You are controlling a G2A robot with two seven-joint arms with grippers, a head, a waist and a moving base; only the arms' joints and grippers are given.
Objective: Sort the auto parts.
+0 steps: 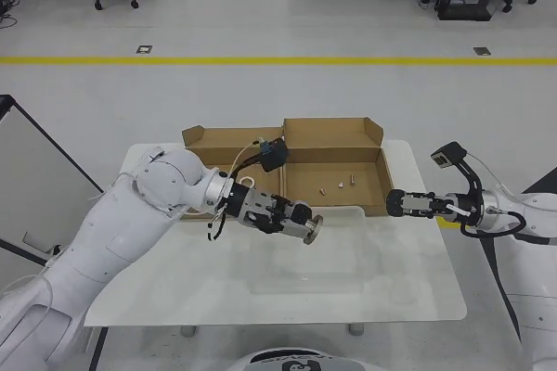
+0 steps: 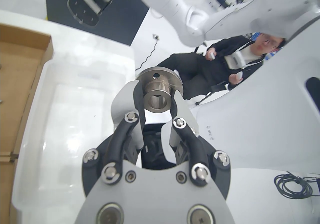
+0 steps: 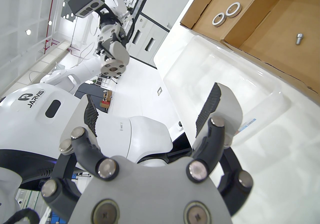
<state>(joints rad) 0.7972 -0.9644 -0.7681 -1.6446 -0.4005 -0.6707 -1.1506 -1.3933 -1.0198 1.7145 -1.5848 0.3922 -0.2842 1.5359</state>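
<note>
The white table (image 1: 260,287) was at the near side. Above its middle the left gripper (image 1: 297,221) (image 2: 157,94) was held. Its two fingers (image 2: 125,99) were closed firmly on the one flanged bushing (image 1: 312,229) (image 2: 157,79) (image 3: 113,69), gripping the narrow tube part. The bushing's long axis lay almost level and in line with the gripper. The wide flange end pointed away from the gripper, to the right and a little to the near side, so its round face with the centre bore was turned toward the right arm. To the right, above the table's right part and just beside the near right corner of the right box, was the right gripper (image 1: 396,202) (image 3: 152,93). Its fingers (image 3: 215,102) were wide apart and it held nothing. Below the left gripper one clear plastic tray (image 3: 277,94) lay on the table, just beside the boxes' near walls. At the far side two open cardboard boxes stood side by side. The left box (image 1: 213,148) (image 3: 202,7) contained two metal rings (image 3: 219,19), flat and just beside each other. The right box (image 1: 334,148) (image 3: 252,17) contained small bolts (image 1: 322,190) (image 3: 298,38) lying on their sides; I could count two with certainty.
</note>
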